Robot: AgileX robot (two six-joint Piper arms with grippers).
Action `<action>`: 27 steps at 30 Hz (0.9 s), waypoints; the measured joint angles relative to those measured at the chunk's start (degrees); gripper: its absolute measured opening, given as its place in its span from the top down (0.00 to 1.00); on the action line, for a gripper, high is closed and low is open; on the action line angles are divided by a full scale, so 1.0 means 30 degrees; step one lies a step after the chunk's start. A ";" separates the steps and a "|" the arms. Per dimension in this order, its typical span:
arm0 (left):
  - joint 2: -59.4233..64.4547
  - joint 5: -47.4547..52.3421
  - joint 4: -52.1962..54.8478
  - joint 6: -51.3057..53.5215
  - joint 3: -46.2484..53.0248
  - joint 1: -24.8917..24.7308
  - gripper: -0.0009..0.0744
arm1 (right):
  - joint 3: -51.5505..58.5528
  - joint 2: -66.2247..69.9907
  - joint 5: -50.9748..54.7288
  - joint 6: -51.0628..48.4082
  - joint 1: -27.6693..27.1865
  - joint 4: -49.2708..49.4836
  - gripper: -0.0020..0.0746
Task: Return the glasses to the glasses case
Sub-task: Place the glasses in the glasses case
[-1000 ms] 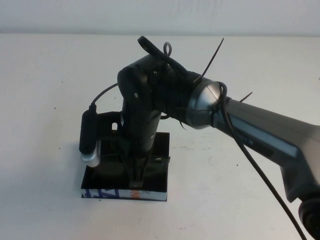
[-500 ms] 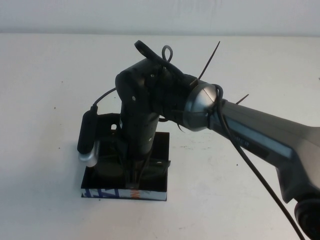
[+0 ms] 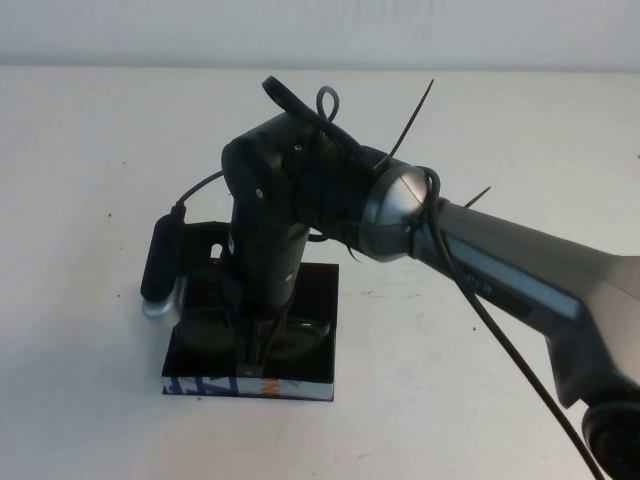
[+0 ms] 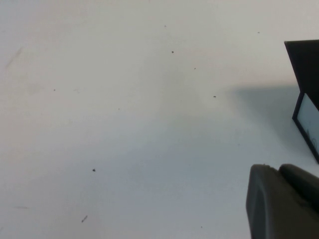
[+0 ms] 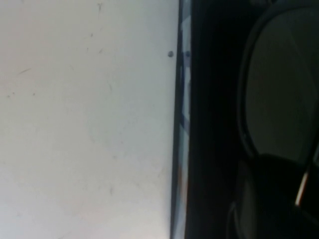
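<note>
I judge the job nearly done: the glasses (image 3: 262, 343) are held just over the open glasses case (image 3: 318, 300) on the desk (image 3: 470, 380); release, withdrawal and lid closing remain. My right claw (image 3: 258, 352) reaches down over the case, the glasses in its grip. The left claw (image 4: 281, 201) idles beside the case.

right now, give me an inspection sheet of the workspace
surface: white table, a few small dark specks
job's things: glasses held by the right gripper over the open black glasses case
clutter: nothing seen
grippers: right gripper reaching down over the case, holding the glasses; left gripper only partly seen at the picture's edge, away from the case
cables: black cable along the right arm, another looping to the wrist camera
surroundings: pale wall behind the table
</note>
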 joint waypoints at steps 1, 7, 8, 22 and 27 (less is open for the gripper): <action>0.0000 0.0000 0.0000 0.0000 0.0000 0.0000 0.99 | 0.0000 0.0042 0.0000 0.0113 0.0000 0.0000 0.89; 0.0000 0.0000 0.0000 0.0000 0.0000 0.0000 0.99 | -0.0041 0.0379 0.0000 0.0363 0.0000 0.0009 0.89; 0.0000 0.0000 0.0000 0.0000 0.0000 0.0000 0.99 | -0.0041 0.0453 0.0000 0.0363 0.0000 0.0009 0.89; 0.0000 0.0000 0.0000 0.0000 0.0000 0.0000 0.99 | -0.0041 0.1057 0.0000 0.0434 0.0000 0.0041 0.89; 0.0000 0.0000 0.0000 0.0000 0.0000 0.0000 0.99 | -0.0041 0.1272 0.0000 0.0434 0.0000 0.0073 0.89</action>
